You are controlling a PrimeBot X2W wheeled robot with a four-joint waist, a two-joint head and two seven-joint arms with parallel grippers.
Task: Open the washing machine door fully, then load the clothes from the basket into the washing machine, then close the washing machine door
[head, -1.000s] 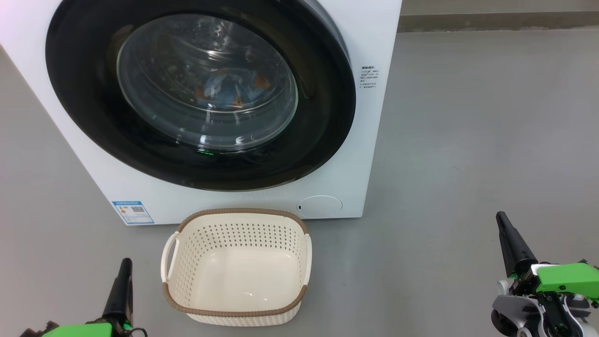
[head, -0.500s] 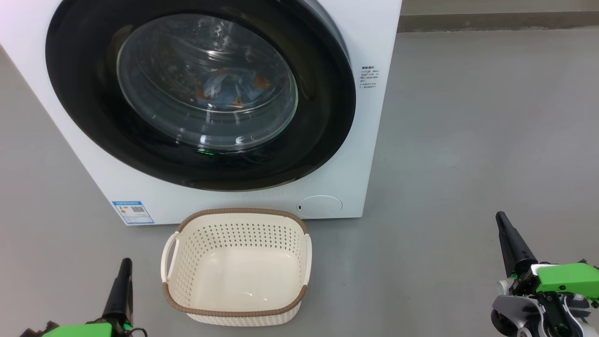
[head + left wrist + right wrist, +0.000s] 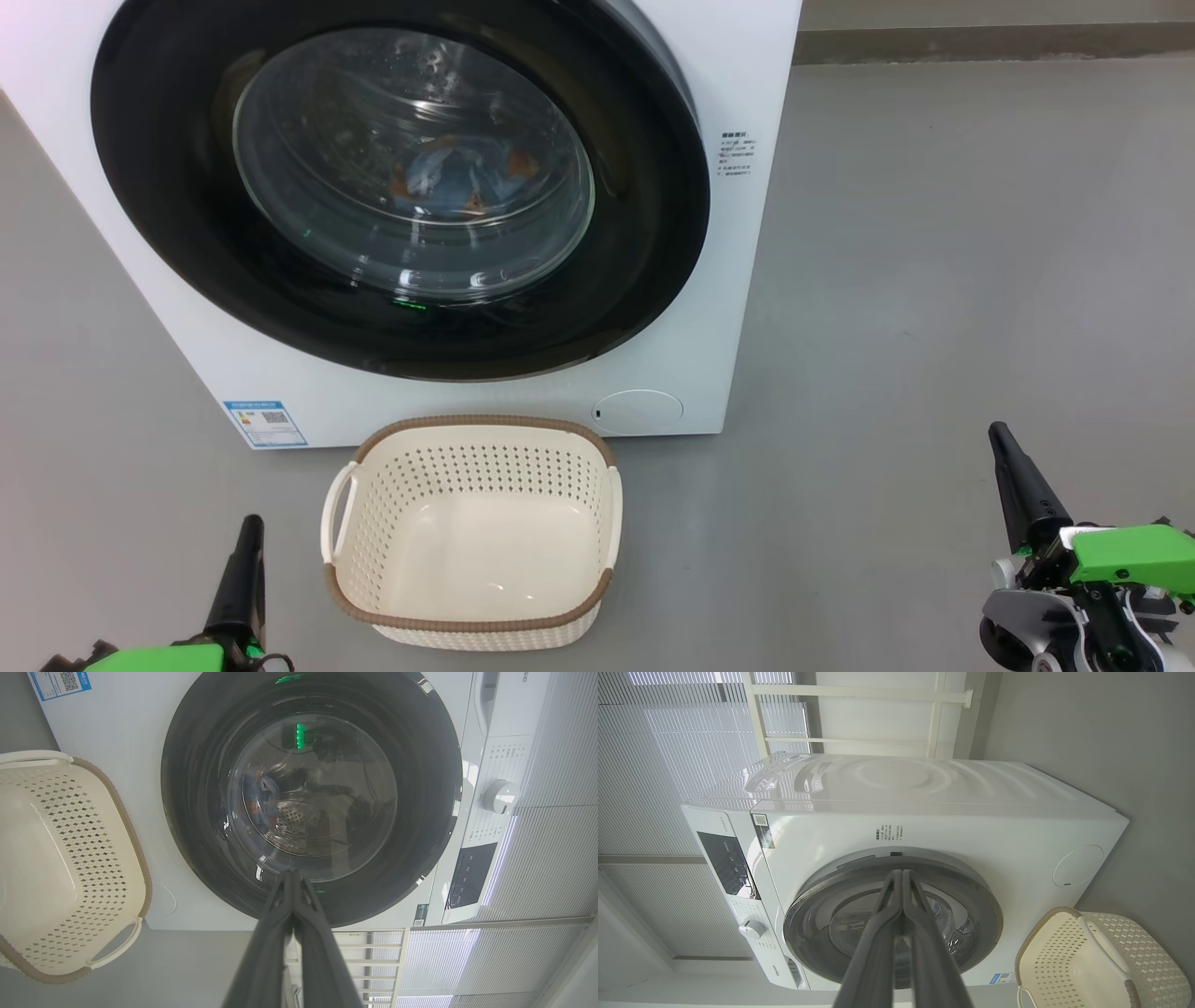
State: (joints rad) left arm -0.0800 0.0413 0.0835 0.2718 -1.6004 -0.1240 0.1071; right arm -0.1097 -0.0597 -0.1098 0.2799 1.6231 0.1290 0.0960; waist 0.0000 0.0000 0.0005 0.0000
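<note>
Unmoved since 1 s ago: washing machine door (image 3: 644, 215), clothes (image 3: 457, 182), basket (image 3: 476, 467).

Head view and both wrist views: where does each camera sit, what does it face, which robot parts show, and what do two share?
Head view: on the head, looking down at the shut washing machine door and empty basket; left hand lower left, right hand lower right.
Left wrist view: on the left wrist, facing the door along its shut hand; basket at left.
Right wrist view: on the right wrist, facing the washing machine along its shut hand.
Shared: both wrist views show door and basket.
</note>
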